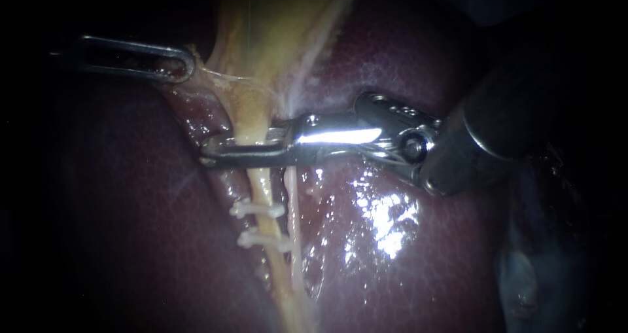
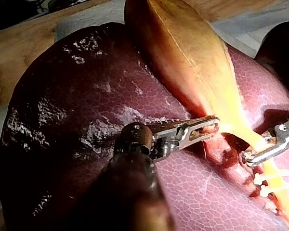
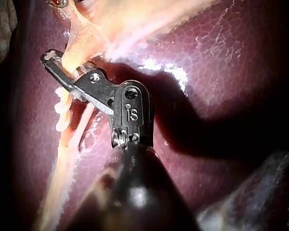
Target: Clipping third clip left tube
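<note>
Left instrument [image 1: 183, 63] shaft lost in darkness, gallbladder [image 1: 275, 32] cut off by edge

The right instrument's pincer [image 1: 212, 151] spans the left tube [image 1: 260, 182] (two clips [image 1: 278, 211] below).

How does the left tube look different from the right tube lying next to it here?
The left tube is yellow and thicker; the right tube is pale and thinner. The left tube carries two white clips; the right tube shows none. The right instrument reaches across the left tube above the clips, while the right tube disappears beneath it. Both run side by side over the liver.
</note>
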{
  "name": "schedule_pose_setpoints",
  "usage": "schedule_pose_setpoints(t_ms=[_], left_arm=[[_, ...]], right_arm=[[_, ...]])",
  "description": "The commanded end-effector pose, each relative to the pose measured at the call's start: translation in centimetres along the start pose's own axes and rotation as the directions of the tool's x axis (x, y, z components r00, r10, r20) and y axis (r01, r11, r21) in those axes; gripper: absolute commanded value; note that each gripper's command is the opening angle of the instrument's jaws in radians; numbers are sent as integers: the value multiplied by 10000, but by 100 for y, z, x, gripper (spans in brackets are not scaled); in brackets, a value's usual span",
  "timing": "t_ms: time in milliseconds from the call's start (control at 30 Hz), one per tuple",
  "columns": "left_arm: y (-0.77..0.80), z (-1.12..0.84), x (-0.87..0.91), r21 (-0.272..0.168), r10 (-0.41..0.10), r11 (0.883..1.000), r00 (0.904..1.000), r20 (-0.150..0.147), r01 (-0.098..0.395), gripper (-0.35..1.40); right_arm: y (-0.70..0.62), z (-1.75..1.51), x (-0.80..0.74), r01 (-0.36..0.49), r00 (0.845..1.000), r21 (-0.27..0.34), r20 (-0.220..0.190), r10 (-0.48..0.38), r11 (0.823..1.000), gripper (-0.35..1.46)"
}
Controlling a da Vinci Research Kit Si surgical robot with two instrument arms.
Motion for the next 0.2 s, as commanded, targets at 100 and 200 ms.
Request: schedule_pose_setpoints(t_ms=[100,200], left_arm=[[0,0,0,3,1,10000,10000,0,-1,-35],[0,0,0,2,1,10000,10000,0,-1,-35]], right_arm=[[1,0,-1,-53,10000,2,4,53,10000,-35],[1,0,-2,-109,9999,-1,4,109,9999,-35]])
